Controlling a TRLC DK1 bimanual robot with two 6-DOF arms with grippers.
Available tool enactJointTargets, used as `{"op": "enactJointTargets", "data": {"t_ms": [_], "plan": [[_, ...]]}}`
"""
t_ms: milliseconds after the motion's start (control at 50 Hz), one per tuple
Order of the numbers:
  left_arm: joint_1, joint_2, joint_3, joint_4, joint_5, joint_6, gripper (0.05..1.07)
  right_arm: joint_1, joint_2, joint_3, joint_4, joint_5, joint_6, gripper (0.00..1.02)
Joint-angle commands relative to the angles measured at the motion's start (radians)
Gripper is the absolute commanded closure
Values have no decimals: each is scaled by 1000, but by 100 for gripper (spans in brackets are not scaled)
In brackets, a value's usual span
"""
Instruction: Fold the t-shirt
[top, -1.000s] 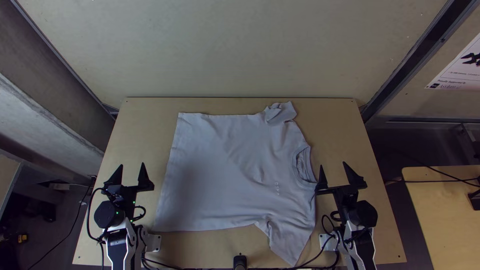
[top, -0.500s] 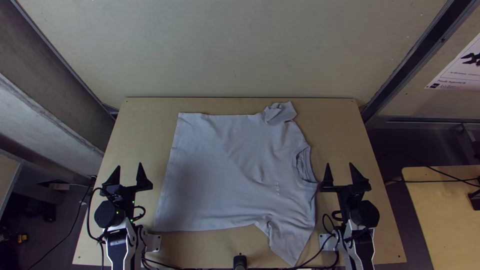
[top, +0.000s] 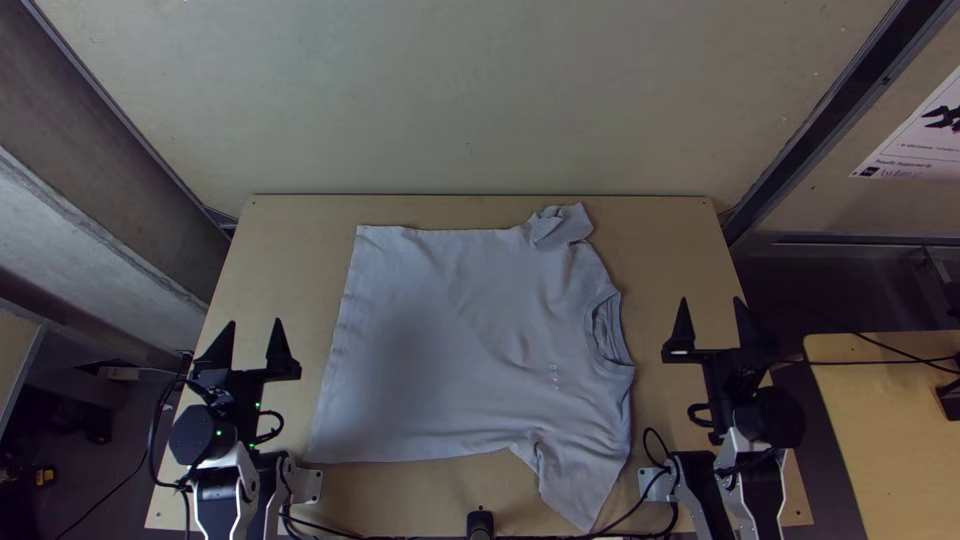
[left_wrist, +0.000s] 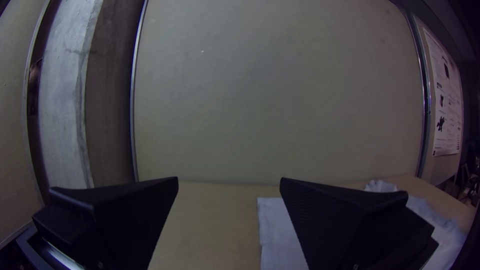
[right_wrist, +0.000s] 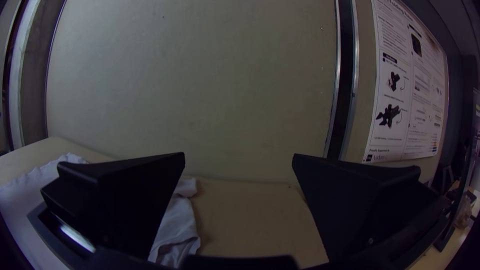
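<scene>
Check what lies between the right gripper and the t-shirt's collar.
Bare wooden tabletop lies between the right gripper and the collar, as the top view shows.

The t-shirt lay on the table, between the left gripper and right gripper. Behind the table stood a wall.

The T-shirt I see is pale grey, one even shade, dotted with a short row of small whitish marks near its collar. Under it my worktop is light tan. My left gripper and my right gripper are black; green lights dot my left arm. The poster is white with black print and pictures.
</scene>
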Motion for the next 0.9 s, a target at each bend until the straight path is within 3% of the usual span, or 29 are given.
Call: {"op": "enactJointTargets", "data": {"t_ms": [0,300,560,720,880], "plan": [[-17,114,105,22,-2,-20,10,-1,93,81,40,10,-29,4],[-50,549,470,15,-9,-39,10,-28,434,400,35,12,-38,4],[-125,948,849,-179,-90,-55,10,-34,708,687,-97,70,-37,4],[-144,1163,1046,-329,-89,-91,10,-31,880,875,-265,70,6,4],[-158,1295,1151,-375,-75,-148,10,-28,991,944,-319,70,71,4]]}}
